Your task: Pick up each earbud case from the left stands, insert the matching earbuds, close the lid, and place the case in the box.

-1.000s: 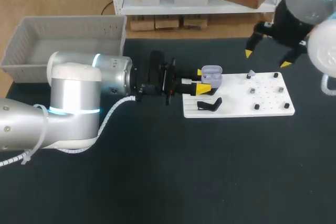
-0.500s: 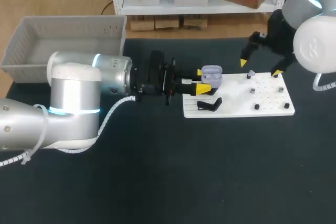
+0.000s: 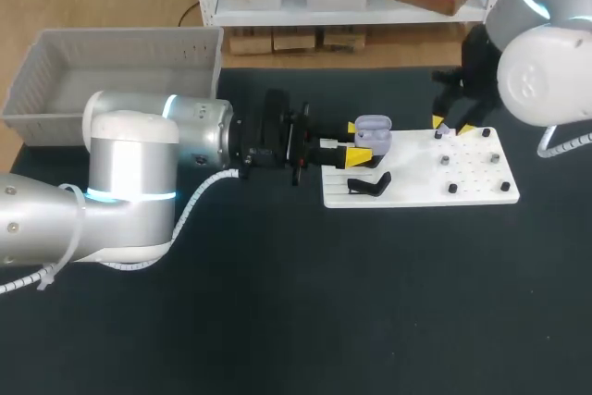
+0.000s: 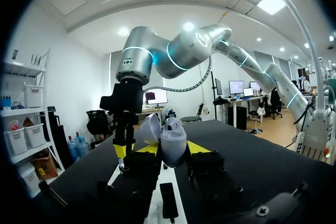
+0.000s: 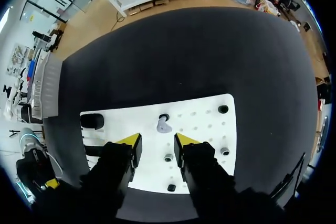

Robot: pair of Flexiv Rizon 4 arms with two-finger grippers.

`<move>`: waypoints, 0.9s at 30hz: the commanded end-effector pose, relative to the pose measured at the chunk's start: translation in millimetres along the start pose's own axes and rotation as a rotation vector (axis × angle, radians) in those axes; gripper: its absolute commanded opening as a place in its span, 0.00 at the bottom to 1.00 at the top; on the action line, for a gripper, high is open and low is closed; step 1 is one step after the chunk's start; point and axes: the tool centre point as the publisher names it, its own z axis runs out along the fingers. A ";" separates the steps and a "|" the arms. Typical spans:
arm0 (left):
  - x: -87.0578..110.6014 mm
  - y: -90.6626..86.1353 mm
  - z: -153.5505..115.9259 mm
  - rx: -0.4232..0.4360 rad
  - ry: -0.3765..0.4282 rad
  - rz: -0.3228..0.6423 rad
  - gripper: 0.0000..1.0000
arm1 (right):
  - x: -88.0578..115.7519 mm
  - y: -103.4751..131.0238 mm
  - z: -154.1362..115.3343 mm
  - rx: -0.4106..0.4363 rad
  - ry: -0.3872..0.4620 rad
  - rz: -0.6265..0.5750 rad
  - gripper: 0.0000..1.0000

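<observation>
Lavender, smooth and glossy, the rounded plastic earbud case (image 3: 373, 134) is clamped between both fingers of the left end effector (image 3: 356, 142), lid raised, over the left end of the white pegged board (image 3: 481, 193) on the black bench (image 3: 277, 302). The right end effector (image 5: 157, 142) is closing, still empty-handed, around the small lavender earbud (image 5: 164, 126) on its peg. So tiny and slick a piece could squirt sideways under an off-centre pinch, or topple if one finger lands first.

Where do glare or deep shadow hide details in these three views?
Left wrist view: glare stays overhead, off the table, and the open lilac earbud case in the left hand is well lit. Right wrist view: the white pegged board is evenly bright, no glare. Head view: the black stand contrasts on that board.
</observation>
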 end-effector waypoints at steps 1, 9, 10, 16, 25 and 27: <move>0.5 -1.4 0.2 -0.005 -0.001 0.002 0.00 | -2.9 0.2 3.2 -0.004 0.009 -0.002 0.39; 0.5 -1.4 0.2 -0.005 -0.001 0.002 0.00 | -4.7 -3.5 10.2 -0.003 0.023 0.007 0.40; 0.5 -1.4 0.2 -0.005 -0.001 0.002 0.00 | -4.9 -4.3 10.8 -0.003 0.025 0.009 0.40; 0.5 -1.4 0.2 -0.005 -0.001 0.002 0.00 | -5.9 -6.6 14.7 -0.005 0.031 0.015 0.40; 0.5 -1.4 0.2 -0.005 -0.001 0.002 0.00 | -8.9 -6.5 17.1 -0.005 0.029 0.026 0.31; 0.5 -1.4 0.2 -0.005 -0.001 0.002 0.00 | -8.9 -6.5 17.2 -0.006 0.029 0.028 0.30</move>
